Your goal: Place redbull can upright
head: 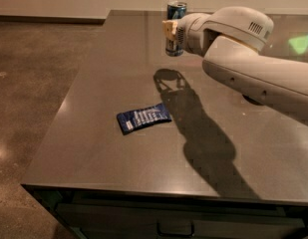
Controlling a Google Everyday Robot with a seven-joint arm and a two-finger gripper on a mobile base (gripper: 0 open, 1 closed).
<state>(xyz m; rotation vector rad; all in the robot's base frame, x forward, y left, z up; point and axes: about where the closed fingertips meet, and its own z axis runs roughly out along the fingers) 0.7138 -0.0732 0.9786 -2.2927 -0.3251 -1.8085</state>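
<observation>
My gripper point(172, 31) hangs above the far middle of the glossy dark grey table point(93, 133), clamped round the redbull can point(176, 11), a slim blue and silver metal cylinder held upright. Under it I see bare surface crossed only by the arm's shadow. The one obstacle I see lying there is a flat dark blue snack packet point(143, 118), nearer the front and well apart. The bulky white robot arm point(253, 68) blocks the right side; the left is open to the table edge.
</observation>
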